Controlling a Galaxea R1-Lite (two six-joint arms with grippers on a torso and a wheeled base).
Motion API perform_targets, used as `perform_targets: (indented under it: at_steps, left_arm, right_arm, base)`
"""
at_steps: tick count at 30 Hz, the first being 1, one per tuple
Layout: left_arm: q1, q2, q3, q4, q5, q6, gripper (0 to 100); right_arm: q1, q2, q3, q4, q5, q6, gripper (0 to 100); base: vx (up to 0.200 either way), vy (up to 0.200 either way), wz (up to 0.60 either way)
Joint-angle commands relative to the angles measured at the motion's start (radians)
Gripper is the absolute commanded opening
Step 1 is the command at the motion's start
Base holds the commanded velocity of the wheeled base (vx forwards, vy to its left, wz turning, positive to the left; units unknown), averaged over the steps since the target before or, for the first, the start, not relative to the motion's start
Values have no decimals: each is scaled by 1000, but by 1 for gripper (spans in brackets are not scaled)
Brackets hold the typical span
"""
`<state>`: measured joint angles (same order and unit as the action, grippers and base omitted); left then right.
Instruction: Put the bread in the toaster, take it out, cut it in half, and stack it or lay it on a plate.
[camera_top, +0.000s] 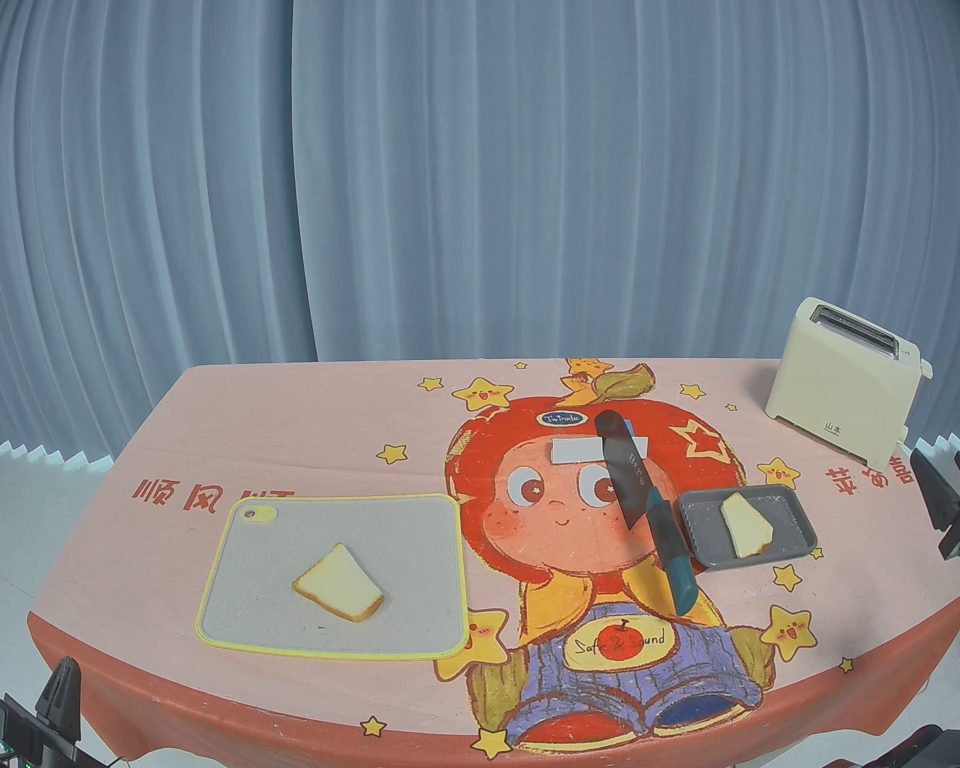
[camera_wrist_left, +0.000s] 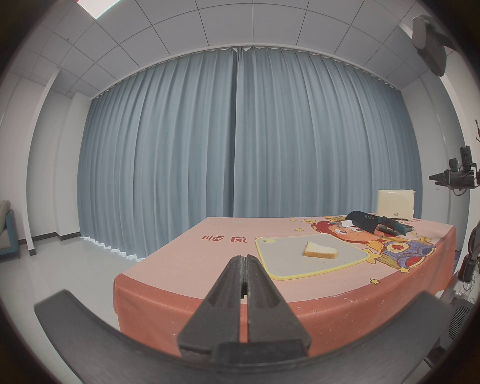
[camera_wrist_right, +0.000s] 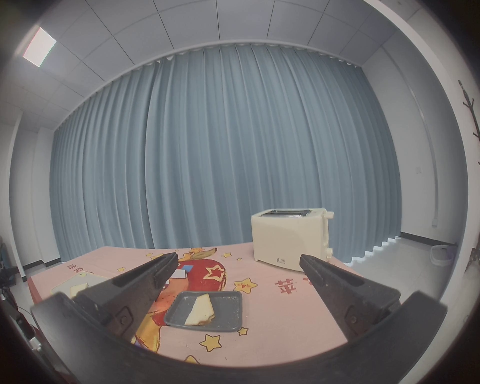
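where left pincer sits closed, table edge hidden

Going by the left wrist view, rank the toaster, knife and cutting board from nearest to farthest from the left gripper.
1. Cutting board, on the left, just ahead of the left gripper.
2. Knife, centre, beyond the board.
3. Toaster, far back on the right.

Left gripper and right gripper are matte black, tapering to wedges.
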<state>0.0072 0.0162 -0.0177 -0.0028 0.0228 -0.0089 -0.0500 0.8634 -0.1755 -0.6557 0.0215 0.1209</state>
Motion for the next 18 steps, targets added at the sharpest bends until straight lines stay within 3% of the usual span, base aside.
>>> perform_targets:
  at_steps: [1,4,18]
  left_arm:
    - [0,-16,18,0,0,0,0]
    - [0,-16,18,0,0,0,0]
    - [0,-16,18,0,0,0,0]
  right_arm:
    - [-30,-66,-5,1,26,-1,100]
    - [-34,-95,4,2,63,-3,100]
    - [-24,-181,-7,2,69,-18,100]
  base:
    - [0,0,0]
    - [0,0,0]
    - [0,0,0]
